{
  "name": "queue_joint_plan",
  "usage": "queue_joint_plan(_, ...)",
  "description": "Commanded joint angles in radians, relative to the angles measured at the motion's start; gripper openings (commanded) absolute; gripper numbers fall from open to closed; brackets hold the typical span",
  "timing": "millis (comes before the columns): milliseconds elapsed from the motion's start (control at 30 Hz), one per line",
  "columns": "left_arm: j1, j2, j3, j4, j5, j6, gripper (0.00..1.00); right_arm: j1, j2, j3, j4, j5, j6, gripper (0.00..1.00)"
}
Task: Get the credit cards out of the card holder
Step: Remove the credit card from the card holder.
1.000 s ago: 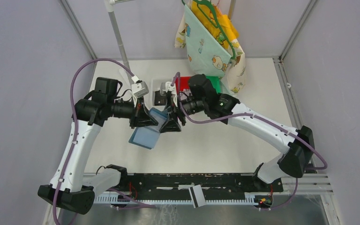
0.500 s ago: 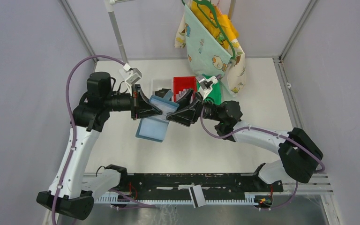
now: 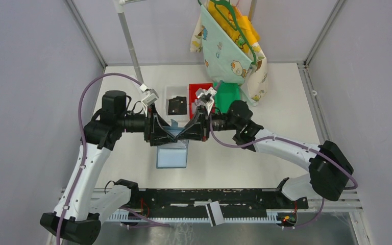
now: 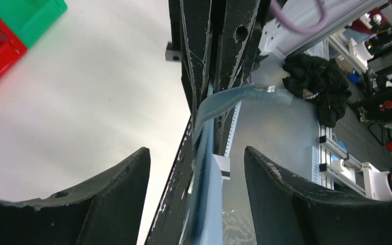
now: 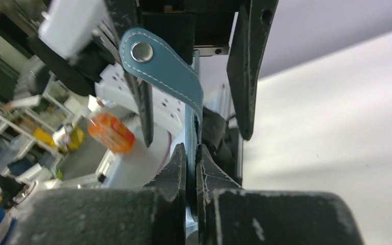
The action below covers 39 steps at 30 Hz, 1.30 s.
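Note:
The teal-blue card holder [image 3: 172,154] hangs open above the table between my two grippers. My right gripper [image 5: 191,148] is shut on its upper edge, and the snap tab [image 5: 158,61] curls away beyond the fingertips. In the top view the right gripper [image 3: 185,133] comes in from the right. My left gripper [image 3: 169,133] faces it from the left and is open. In the left wrist view the card holder [image 4: 206,204] stands edge-on between the spread fingers of the left gripper [image 4: 195,150], touching neither. The credit cards are hidden from view.
A white tray [image 3: 169,92] with black flat pieces [image 3: 177,105], a red bin [image 3: 199,91] and a green bin [image 3: 229,94] stand behind the grippers. A patterned cloth bag [image 3: 229,51] hangs at the back. A white piece with a dark stripe [image 3: 214,213] lies on the front rail.
The left gripper has opened and let go of the card holder, while the right gripper has shut on it. The holder now hangs lower and squarer.

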<state>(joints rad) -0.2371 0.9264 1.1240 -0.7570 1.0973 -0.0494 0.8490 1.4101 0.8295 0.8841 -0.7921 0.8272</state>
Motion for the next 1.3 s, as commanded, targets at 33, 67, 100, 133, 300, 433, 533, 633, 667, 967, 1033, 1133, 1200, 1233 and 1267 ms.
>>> queue_joint_plan(33,0.002,0.056,0.073,-0.339,-0.005,0.441,0.7,0.005,-0.013,0.287,-0.842,-0.095,-0.568,0.0)
queue_joint_plan(67,0.003,0.07,0.083,-0.385,-0.005,0.489,0.68,0.004,-0.004,0.317,-0.918,-0.093,-0.626,0.0)
queue_joint_plan(100,0.002,0.083,0.089,-0.413,-0.003,0.515,0.66,0.004,0.006,0.344,-0.978,-0.094,-0.658,0.0)
queue_joint_plan(133,0.002,0.093,0.096,-0.436,-0.004,0.54,0.64,0.006,0.011,0.36,-1.01,-0.094,-0.682,0.0)
queue_joint_plan(300,0.002,0.115,0.102,-0.472,0.013,0.579,0.55,0.007,0.027,0.417,-1.103,-0.091,-0.742,0.0)
queue_joint_plan(433,0.002,0.127,0.111,-0.475,0.023,0.578,0.5,0.012,0.05,0.474,-1.179,-0.078,-0.793,0.0)
queue_joint_plan(533,0.002,0.136,0.101,-0.478,0.029,0.58,0.49,0.019,0.067,0.511,-1.193,-0.081,-0.797,0.0)
queue_joint_plan(633,0.002,0.136,0.077,-0.476,0.028,0.592,0.49,0.028,0.085,0.554,-1.205,-0.084,-0.8,0.0)
queue_joint_plan(667,0.002,0.136,0.074,-0.472,0.025,0.593,0.5,0.031,0.089,0.566,-1.209,-0.085,-0.802,0.0)
queue_joint_plan(967,0.002,0.15,0.081,-0.42,0.05,0.559,0.31,0.057,0.137,0.656,-1.27,-0.097,-0.847,0.0)
queue_joint_plan(1033,0.002,0.144,0.071,-0.387,0.057,0.536,0.21,0.059,0.143,0.659,-1.268,-0.095,-0.849,0.0)
queue_joint_plan(1133,0.002,0.123,0.042,-0.321,0.053,0.488,0.09,0.059,0.148,0.654,-1.226,-0.102,-0.829,0.11)
queue_joint_plan(1200,0.002,0.108,0.02,-0.257,0.038,0.431,0.03,0.059,0.149,0.652,-1.187,-0.101,-0.78,0.17)
queue_joint_plan(1233,0.003,0.099,0.01,-0.22,0.027,0.394,0.02,0.059,0.148,0.652,-1.169,-0.101,-0.768,0.24)
queue_joint_plan(1267,0.002,0.093,0.003,-0.193,0.017,0.365,0.02,0.059,0.148,0.654,-1.153,-0.093,-0.756,0.29)
